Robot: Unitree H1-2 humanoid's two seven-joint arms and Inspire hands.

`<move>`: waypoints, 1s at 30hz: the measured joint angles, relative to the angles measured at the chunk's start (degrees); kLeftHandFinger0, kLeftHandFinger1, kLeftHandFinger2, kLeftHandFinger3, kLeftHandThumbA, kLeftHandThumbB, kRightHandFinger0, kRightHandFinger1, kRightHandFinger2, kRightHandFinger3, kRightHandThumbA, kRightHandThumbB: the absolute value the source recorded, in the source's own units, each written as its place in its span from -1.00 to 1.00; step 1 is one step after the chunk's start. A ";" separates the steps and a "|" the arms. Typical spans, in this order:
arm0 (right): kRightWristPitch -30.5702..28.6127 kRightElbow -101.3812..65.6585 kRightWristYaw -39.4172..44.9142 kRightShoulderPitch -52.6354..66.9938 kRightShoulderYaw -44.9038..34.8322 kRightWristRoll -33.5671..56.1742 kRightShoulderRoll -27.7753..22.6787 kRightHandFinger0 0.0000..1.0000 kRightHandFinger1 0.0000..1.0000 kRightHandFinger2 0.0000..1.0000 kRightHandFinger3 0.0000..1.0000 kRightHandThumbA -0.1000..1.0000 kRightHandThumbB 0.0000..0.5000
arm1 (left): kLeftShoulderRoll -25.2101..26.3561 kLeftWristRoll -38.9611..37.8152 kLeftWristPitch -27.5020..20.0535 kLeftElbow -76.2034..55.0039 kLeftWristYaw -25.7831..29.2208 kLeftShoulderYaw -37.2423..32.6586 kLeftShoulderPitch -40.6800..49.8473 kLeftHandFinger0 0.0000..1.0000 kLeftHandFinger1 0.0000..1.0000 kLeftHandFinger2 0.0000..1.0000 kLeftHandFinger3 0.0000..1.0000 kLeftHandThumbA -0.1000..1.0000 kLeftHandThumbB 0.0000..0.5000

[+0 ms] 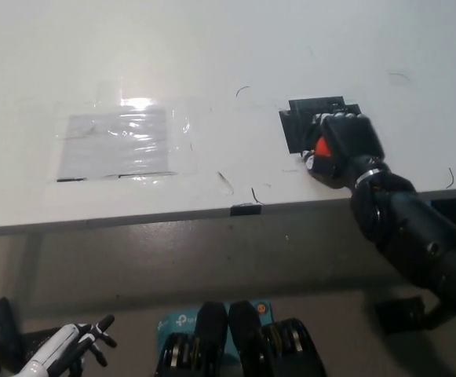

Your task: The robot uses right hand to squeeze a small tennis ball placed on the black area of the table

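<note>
My black right hand (344,149) lies on the white table (212,55) with its fingers curled tight around the small tennis ball (322,147). Only an orange-red patch of the ball shows between the fingers. The hand covers the lower right part of the black area (304,118), and the ball sits at that patch's near edge. My white left hand (67,352) hangs low at the bottom left, below the table, with its fingers apart and holding nothing.
A shiny clear plastic sheet (120,144) is taped to the table at the left. The table's front edge (243,209) runs just below my right hand. A teal box (173,323) lies on the floor under the table.
</note>
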 measured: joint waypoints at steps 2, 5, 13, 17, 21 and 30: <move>0.37 -0.15 0.57 -0.03 -0.46 -1.15 0.02 1.00 1.00 1.00 1.00 -0.02 0.15 | 0.00 0.00 -0.01 -0.22 -0.23 0.00 -0.16 -0.67 -0.70 -0.19 0.07 1.00 0.98; 1.91 -2.52 2.26 0.89 -2.22 -1.91 0.08 1.00 1.00 1.00 1.00 0.39 0.71 | 0.00 -0.02 -0.04 -0.21 -0.58 0.02 -0.24 -0.64 -0.66 -0.17 0.06 1.00 1.00; 7.96 -12.92 7.82 4.00 -7.83 -2.82 0.70 1.00 1.00 1.00 1.00 0.91 1.00 | 0.00 0.00 -0.05 -0.19 -0.82 0.10 -0.29 -0.63 -0.64 -0.12 0.10 1.00 1.00; 10.08 -16.96 9.00 5.31 -11.38 -2.83 2.06 1.00 1.00 1.00 1.00 0.87 1.00 | 0.00 -0.01 -0.02 -0.21 -0.82 0.20 -0.29 -0.65 -0.70 -0.23 0.05 1.00 1.00; 11.21 -19.16 9.60 6.56 -13.55 -3.06 2.97 1.00 1.00 1.00 1.00 1.00 1.00 | 0.00 0.00 -0.03 -0.20 -0.82 0.24 -0.25 -0.66 -0.72 -0.28 0.01 1.00 1.00; 12.00 -25.42 11.75 8.46 -15.04 -4.37 1.53 1.00 1.00 1.00 1.00 0.92 1.00 | -0.01 -0.18 -0.04 -0.30 -0.82 0.57 0.14 -0.62 -0.67 -0.21 0.10 1.00 0.89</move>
